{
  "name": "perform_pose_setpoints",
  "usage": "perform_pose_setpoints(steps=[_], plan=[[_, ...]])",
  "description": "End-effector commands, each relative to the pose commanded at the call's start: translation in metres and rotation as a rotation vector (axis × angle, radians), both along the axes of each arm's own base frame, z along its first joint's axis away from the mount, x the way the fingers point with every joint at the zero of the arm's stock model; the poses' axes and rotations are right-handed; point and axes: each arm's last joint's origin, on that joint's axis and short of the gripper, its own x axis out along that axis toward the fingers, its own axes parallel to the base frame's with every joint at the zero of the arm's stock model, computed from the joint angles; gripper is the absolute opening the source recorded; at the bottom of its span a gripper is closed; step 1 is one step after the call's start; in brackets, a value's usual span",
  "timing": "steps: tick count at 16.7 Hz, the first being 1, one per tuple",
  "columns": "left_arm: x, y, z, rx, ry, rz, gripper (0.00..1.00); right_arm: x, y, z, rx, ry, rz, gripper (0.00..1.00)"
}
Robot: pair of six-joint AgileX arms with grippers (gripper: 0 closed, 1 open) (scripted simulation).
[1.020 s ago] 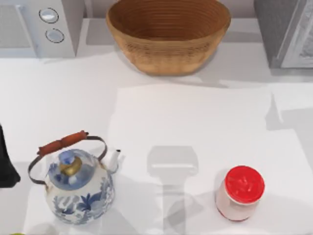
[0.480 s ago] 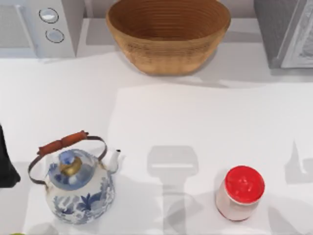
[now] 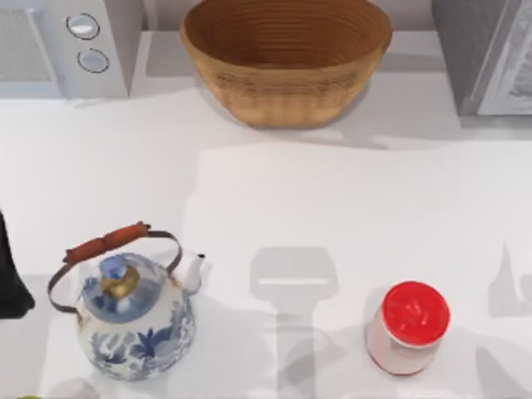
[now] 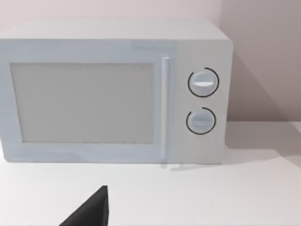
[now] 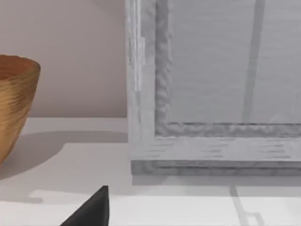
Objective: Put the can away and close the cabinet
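Red-lidded, the can (image 3: 406,327) you were to stow stood near the bench's (image 3: 332,208) front right corner, well apart from the cabinet (image 3: 484,51) at the back right corner, while your left arm (image 3: 12,274) sat parked at the left edge, its claw's state beyond telling.

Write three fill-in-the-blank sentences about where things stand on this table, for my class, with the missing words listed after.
1. The can has a ____ lid.
2. The wicker basket stands between the microwave and the ____ at the table's back right.
3. The teapot stands on the table's ____ side, apart from the can.

Missing words: red; cabinet; left
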Motion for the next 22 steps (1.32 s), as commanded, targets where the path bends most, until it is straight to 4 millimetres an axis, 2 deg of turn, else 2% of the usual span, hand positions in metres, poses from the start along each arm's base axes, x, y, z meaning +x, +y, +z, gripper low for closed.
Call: perform_pose_setpoints(steps=[5,10,13,16,19,22], plan=[[0.000,0.000,0.000,0.000,0.000,0.000,1.00,0.005,-0.006,0.010,-0.001,-0.015,0.013,1.00],[0.000,0.000,0.000,0.000,0.000,0.000,1.00,0.028,-0.033,0.027,0.002,0.000,0.024,1.00],[0.000,0.000,0.000,0.000,0.000,0.000,1.00,0.047,-0.064,0.030,0.016,0.025,0.027,1.00],[0.000,0.000,0.000,0.000,0.000,0.000,1.00,0.061,-0.104,0.025,0.032,0.038,0.033,1.00],[0.000,0.000,0.000,0.000,0.000,0.000,1.00,0.063,-0.145,0.015,0.037,0.034,0.030,1.00],[0.000,0.000,0.000,0.000,0.000,0.000,1.00,0.057,-0.178,0.005,0.024,0.018,0.018,1.00]])
